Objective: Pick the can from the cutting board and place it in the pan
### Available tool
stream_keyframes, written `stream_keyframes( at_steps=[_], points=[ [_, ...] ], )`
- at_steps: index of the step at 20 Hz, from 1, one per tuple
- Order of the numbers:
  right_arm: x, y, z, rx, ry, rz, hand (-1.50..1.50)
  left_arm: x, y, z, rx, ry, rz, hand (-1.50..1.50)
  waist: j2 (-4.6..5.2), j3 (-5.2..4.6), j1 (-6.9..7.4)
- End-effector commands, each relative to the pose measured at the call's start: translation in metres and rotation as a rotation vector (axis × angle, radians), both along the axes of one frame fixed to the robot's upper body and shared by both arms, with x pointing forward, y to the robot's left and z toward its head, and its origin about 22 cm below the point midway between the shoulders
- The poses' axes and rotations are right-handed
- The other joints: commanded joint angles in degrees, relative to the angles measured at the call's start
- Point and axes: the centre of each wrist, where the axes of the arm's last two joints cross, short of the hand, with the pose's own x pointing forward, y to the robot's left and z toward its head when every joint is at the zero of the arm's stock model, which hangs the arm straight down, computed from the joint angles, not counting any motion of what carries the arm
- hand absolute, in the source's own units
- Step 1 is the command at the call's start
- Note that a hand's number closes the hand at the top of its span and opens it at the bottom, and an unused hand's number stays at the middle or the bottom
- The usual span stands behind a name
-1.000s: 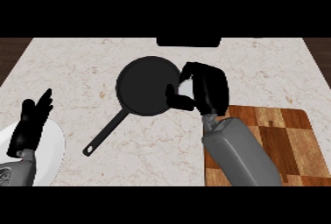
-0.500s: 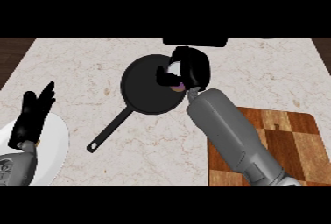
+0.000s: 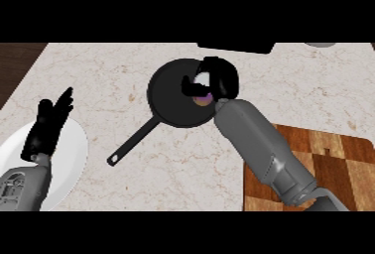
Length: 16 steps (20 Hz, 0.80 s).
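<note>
Pale marbled tabletop [image 3: 307, 99]. The can [image 3: 203, 100] is off the wooden cutting board [image 3: 337, 163] at lower right. The right hand [image 3: 219, 79], fingers curled round the can, is over the black pan [image 3: 172, 106] at upper centre. Pick and carry appear done; release remains. The left hand [image 3: 47, 129] rests open at left, above a white plate [image 3: 70, 158].

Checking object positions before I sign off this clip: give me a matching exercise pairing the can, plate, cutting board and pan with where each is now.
Things:
1. can
2. plate
3. cutting board
4. pan

Places:
A. lower right, partly under the right forearm
B. lower left, beneath the open left hand
C. mid-view, handle pointing lower left
D. inside the curled right hand, above the pan

Pairs: 1-D, 2-B, 3-A, 4-C
</note>
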Motion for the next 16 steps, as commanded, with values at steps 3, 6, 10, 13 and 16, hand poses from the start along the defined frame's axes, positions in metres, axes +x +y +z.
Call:
stream_keyframes(
  at_steps=[3,6,10,13,16],
  points=[
    [0.003,-0.010,-0.013,0.130,0.068,-0.024,-1.50,0.012,-0.005,0.007,0.009,-0.022,-0.044,0.00,0.87,0.04,1.95],
    [0.004,-0.011,-0.014,0.150,0.058,0.012,-1.50,0.015,-0.011,0.008,-0.001,-0.025,-0.047,0.00,1.14,0.06,2.67],
    [0.002,-0.016,-0.022,0.203,0.016,-0.004,-1.50,0.013,-0.026,0.004,-0.001,-0.004,-0.057,0.00,0.87,0.15,3.14],
    [0.004,-0.012,-0.012,0.272,-0.059,-0.028,-1.50,0.019,-0.017,0.012,0.010,-0.025,-0.048,0.00,0.90,0.14,3.80],
    [0.005,-0.016,-0.014,0.311,-0.129,-0.036,-1.50,0.010,-0.019,-0.001,0.005,-0.015,-0.062,0.00,0.77,0.14,3.30]
  ],
)
